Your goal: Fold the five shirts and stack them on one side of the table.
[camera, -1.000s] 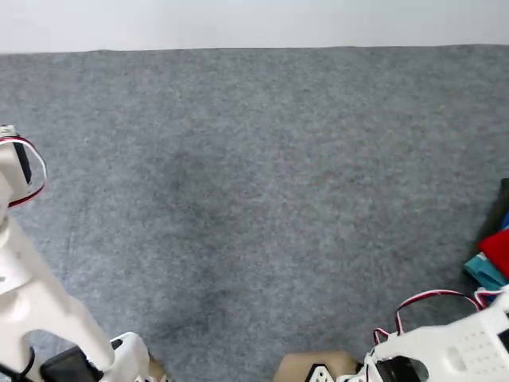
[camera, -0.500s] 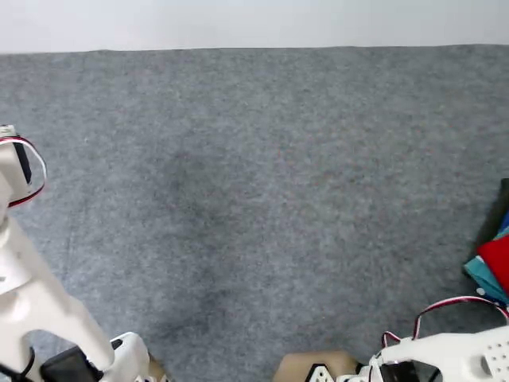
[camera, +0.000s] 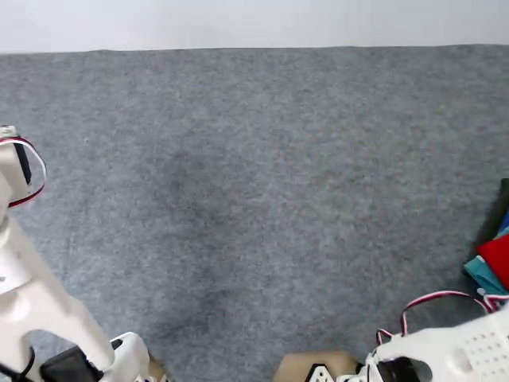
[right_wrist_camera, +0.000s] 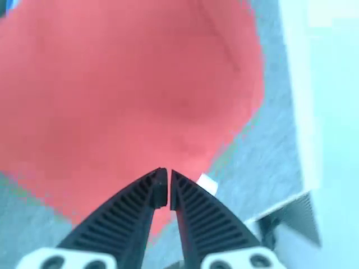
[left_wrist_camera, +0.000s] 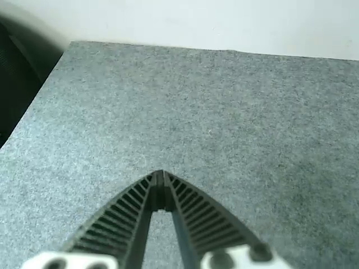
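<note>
A red cloth shirt [camera: 498, 256] is stacked on a teal cloth shirt [camera: 479, 274] at the grey felt table [camera: 254, 199], at its four o'clock edge. The right gripper [right_wrist_camera: 164, 188], above the red one, and the left gripper [left_wrist_camera: 162, 190] are seen with fingers pressed together.

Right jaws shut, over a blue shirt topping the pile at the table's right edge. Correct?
Not quite: the top shirt is red, not blue. The right wrist view shows it under the shut right jaws; the high view shows it topping the pile at the table's right edge.
</note>
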{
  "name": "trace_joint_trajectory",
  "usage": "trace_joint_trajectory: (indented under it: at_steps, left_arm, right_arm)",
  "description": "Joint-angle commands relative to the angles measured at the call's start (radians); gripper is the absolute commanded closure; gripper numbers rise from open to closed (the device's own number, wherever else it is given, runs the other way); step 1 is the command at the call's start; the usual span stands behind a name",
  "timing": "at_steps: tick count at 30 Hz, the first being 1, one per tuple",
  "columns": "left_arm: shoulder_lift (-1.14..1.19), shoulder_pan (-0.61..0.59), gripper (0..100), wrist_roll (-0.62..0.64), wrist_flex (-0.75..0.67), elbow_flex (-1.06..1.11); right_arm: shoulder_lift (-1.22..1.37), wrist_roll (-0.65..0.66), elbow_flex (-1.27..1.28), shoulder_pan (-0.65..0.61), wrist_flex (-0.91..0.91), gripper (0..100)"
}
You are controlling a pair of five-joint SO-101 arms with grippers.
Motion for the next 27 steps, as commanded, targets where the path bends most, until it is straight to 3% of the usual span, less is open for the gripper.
trace_joint_trajectory:
  at_steps: [1, 6, 13, 22, 27]
  left_arm:
    - [-0.015, 0.000, 100, -0.011, 0.018, -0.001]
    - [-0.015, 0.000, 100, -0.011, 0.018, -0.001]
    - [-0.015, 0.000, 100, -0.011, 0.018, -0.001]
    - [-0.023, 0.000, 100, -0.011, 0.018, -0.002]
    - [-0.025, 0.000, 100, -0.011, 0.020, -0.004]
  right_arm:
    - [0.025, -0.046, -0.044, -0.067, -0.116, 98.7]
    - [0.170, -0.164, -0.046, -0.107, -0.338, 98.7]
    - [0.338, -0.163, -0.052, -0.128, -0.486, 98.8]
    - [0.183, -0.334, -0.178, -0.153, -0.321, 98.7]
    - [0.081, -0.382, -0.218, -0.237, -0.206, 98.7]
